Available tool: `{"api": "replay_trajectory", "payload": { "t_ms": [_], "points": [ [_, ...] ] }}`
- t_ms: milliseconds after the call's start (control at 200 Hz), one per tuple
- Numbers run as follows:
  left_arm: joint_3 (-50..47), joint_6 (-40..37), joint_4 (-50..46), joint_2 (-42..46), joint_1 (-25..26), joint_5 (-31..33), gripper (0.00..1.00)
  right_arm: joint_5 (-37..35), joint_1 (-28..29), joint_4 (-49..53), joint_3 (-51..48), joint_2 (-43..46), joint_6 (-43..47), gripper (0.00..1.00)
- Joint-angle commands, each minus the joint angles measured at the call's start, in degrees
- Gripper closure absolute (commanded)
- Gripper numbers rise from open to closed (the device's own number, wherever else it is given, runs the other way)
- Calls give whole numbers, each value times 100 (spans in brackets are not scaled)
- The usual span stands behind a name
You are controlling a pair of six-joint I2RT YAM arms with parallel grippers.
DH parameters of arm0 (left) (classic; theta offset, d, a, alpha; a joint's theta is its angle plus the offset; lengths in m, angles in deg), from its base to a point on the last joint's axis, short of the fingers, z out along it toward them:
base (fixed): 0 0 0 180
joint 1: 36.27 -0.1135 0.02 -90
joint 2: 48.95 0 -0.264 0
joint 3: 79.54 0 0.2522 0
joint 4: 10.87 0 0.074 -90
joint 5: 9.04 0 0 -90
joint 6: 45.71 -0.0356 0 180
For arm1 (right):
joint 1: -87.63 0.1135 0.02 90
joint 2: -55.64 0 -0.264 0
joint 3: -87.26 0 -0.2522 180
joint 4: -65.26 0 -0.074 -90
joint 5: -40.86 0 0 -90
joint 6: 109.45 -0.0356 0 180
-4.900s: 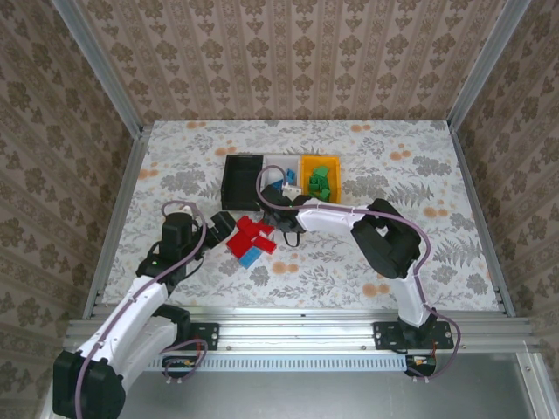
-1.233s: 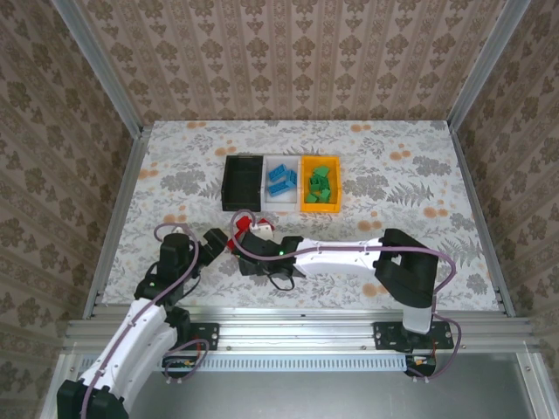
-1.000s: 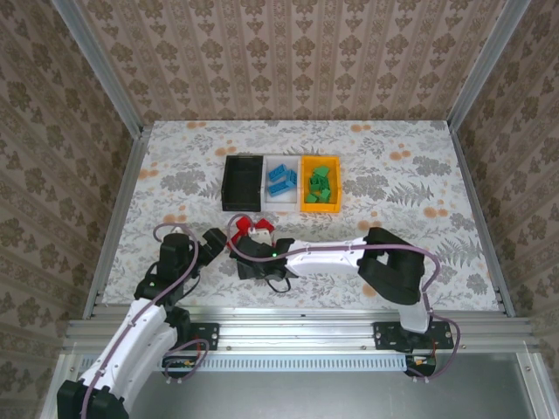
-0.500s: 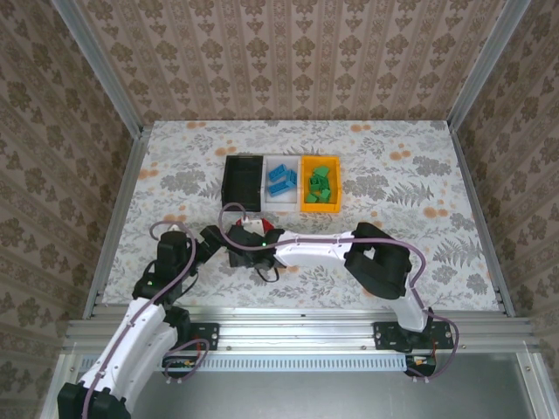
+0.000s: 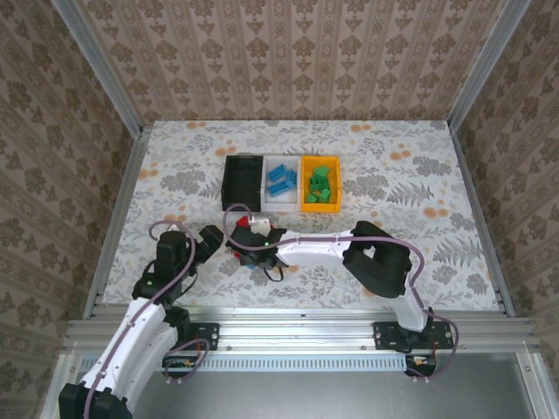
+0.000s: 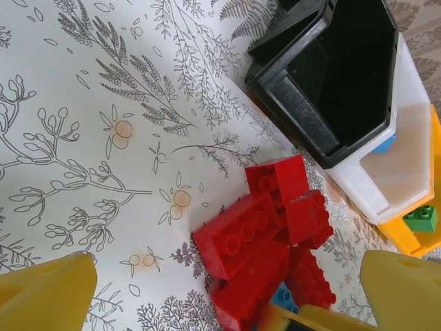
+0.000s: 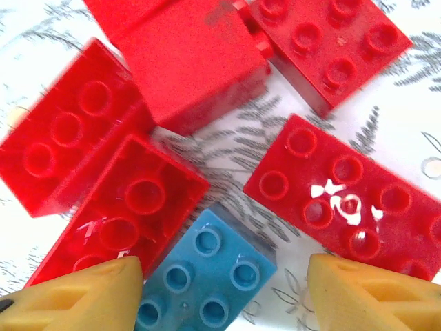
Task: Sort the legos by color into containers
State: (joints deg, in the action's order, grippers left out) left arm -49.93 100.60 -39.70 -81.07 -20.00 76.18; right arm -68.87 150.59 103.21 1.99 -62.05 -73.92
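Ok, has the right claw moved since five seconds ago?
Yes: the right claw went from beside the white bin toward the near edge, over the red legos.

Top camera: high behind the near edge, whole tabletop [image 5: 393, 166] in frame. Left wrist, nearer, slants toward the black bin [image 6: 344, 76]. Right wrist, closest, looks straight down. All 3 share the red bricks [image 6: 265, 231].

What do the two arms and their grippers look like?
The left arm and the right arm have white links and black joints; a purplish cable runs along each. The left gripper and the right gripper have yellow fingertips.
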Motion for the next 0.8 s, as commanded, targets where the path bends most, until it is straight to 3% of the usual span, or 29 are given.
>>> {"api": "replay_trajectory", "payload": {
  "t_ms": [0, 265, 580, 795],
  "points": [
    [86, -70, -33, 63, -54, -94, 0, -77, 42, 423, -315, 128, -96, 36],
    [67, -70, 13, 68, -59, -129, 0, -150, 72, 570, -415, 322, 120, 40],
    [65, -85, 32, 68, -72, -151, 0, -121, 168, 318, -420, 340, 406, 55],
    [67, -94, 57, 68, -80, -146, 0, -157, 210, 516, -267, 326, 733, 48]
  ]
}}
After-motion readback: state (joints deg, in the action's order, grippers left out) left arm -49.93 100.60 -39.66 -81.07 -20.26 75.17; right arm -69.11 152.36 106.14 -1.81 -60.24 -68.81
